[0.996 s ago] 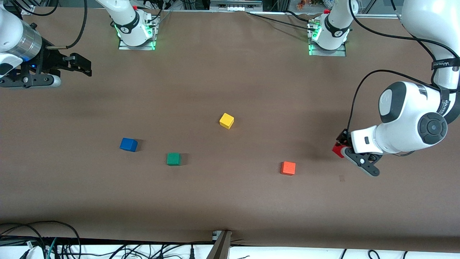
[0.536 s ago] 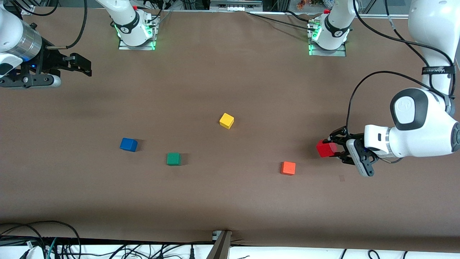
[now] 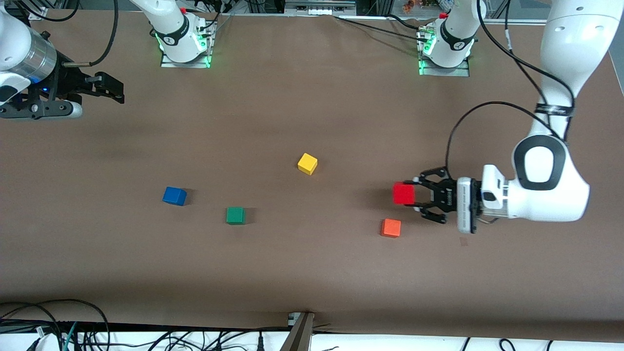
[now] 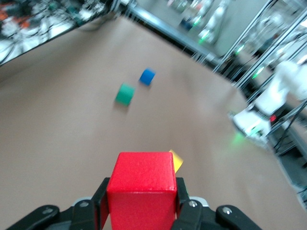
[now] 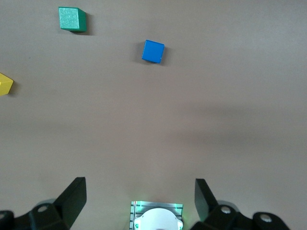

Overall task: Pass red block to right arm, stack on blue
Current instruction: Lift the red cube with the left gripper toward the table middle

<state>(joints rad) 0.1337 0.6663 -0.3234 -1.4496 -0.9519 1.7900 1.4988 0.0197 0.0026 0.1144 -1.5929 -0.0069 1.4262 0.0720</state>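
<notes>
The red block (image 3: 403,193) is clamped between the black fingers of my left gripper (image 3: 412,194), which is shut on it and lies level above the table, close to the orange cube. In the left wrist view the red block (image 4: 141,191) fills the gap of the left gripper (image 4: 141,203). The blue cube (image 3: 174,196) rests on the table toward the right arm's end, and also shows as the blue cube (image 5: 153,51) in the right wrist view. My right gripper (image 3: 113,91) waits open and empty at that end; its two fingertips stand wide apart around the right gripper (image 5: 140,196) midpoint.
A green cube (image 3: 235,215) sits beside the blue one, slightly nearer the front camera. A yellow cube (image 3: 307,163) lies mid-table and an orange cube (image 3: 391,227) under the left gripper's reach. The arm bases (image 3: 184,44) (image 3: 446,48) stand along the table's back edge.
The left gripper has carried the red block toward the right arm's end of the table, and its wrist has swung level. The right arm and the cubes have not moved.
</notes>
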